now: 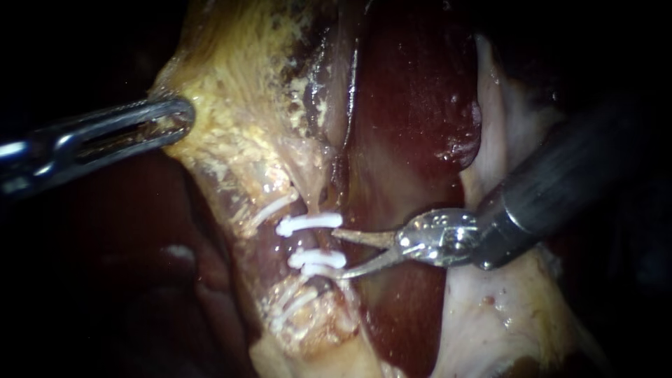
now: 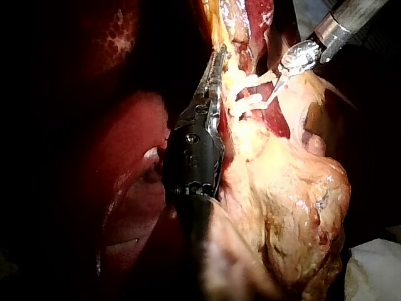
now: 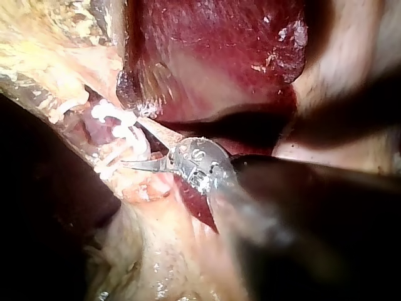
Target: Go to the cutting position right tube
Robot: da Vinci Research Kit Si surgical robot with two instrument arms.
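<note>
Three white clips point(image 1: 308, 224) point(image 1: 318, 260) cross the right tube point(image 1: 313, 242), one above and two below, with a short bare stretch between them. My right instrument point(image 1: 339, 254) comes in from the right, its two blades open, their tips just beside that stretch and level with the clips. In the right wrist view the blades point(image 3: 131, 144) sit spread against the clips point(image 3: 108, 113). My left instrument point(image 1: 178, 115) is shut on the yellowish gallbladder point(image 1: 238, 105) and holds it to the upper left. The left wrist view shows its jaws point(image 2: 213, 78) lying along that tissue.
Fainter white clips point(image 1: 271, 208) point(image 1: 290, 304) sit on the left tube, just left of the right tube. Dark red liver point(image 1: 413, 105) lies behind the blades. Pale fatty tissue point(image 1: 490, 308) lies under the right shaft. A white cloth point(image 2: 376, 269) lies beyond the gallbladder.
</note>
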